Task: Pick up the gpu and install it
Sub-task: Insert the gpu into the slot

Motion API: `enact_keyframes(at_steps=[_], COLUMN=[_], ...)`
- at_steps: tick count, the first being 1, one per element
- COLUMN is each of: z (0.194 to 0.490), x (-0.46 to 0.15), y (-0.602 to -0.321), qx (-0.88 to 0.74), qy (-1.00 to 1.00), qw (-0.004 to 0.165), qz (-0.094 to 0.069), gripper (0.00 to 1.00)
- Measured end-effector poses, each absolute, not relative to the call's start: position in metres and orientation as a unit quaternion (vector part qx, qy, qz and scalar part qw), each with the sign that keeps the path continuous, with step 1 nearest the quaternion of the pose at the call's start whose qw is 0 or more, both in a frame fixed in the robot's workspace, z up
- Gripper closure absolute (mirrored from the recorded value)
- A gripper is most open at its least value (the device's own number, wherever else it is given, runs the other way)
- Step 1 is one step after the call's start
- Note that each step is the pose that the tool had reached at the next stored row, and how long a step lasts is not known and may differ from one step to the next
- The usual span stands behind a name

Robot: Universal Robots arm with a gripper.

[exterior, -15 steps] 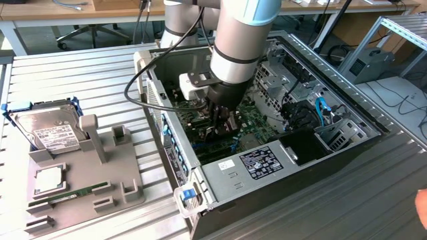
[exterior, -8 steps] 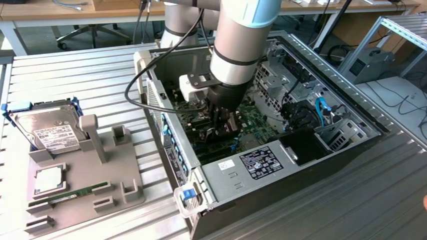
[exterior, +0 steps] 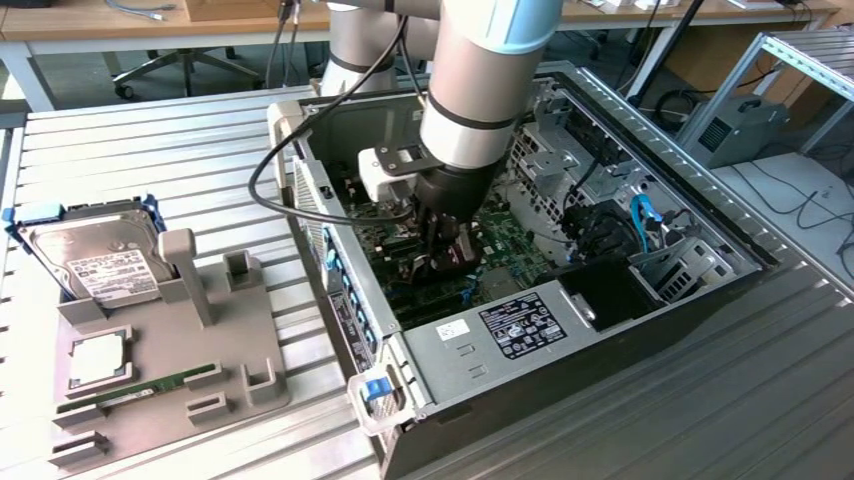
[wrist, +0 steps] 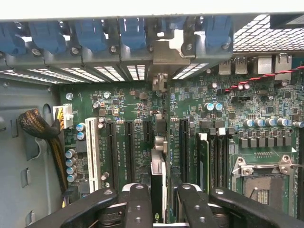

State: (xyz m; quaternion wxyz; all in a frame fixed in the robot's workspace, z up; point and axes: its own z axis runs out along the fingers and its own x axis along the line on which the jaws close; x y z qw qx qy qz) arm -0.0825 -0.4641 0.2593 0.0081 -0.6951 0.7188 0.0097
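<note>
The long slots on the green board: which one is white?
The white slot beside the yellow-and-black cable bundle, at the board's edge. Every other long slot is black. The gripper holds the gpu further along.

The thin flat black expansion card with a silver metal bracket [wrist: 158, 185] is seen edge-on, held upright between the end effector's [wrist: 159, 202] black fingers [wrist: 137, 204]. It is positioned inside the open computer case [exterior: 441, 345], above the green motherboard's [wrist: 137, 109] black slots [wrist: 183, 142].
</note>
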Motion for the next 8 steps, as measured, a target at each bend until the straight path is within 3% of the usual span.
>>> enact_keyframes(at_steps=[8], z=[0.2632], x=[-0.0824], y=[-0.4585], qx=[-0.695], qy=[0.719], qw=[0.008], qz=[0.01], gripper=[0.74])
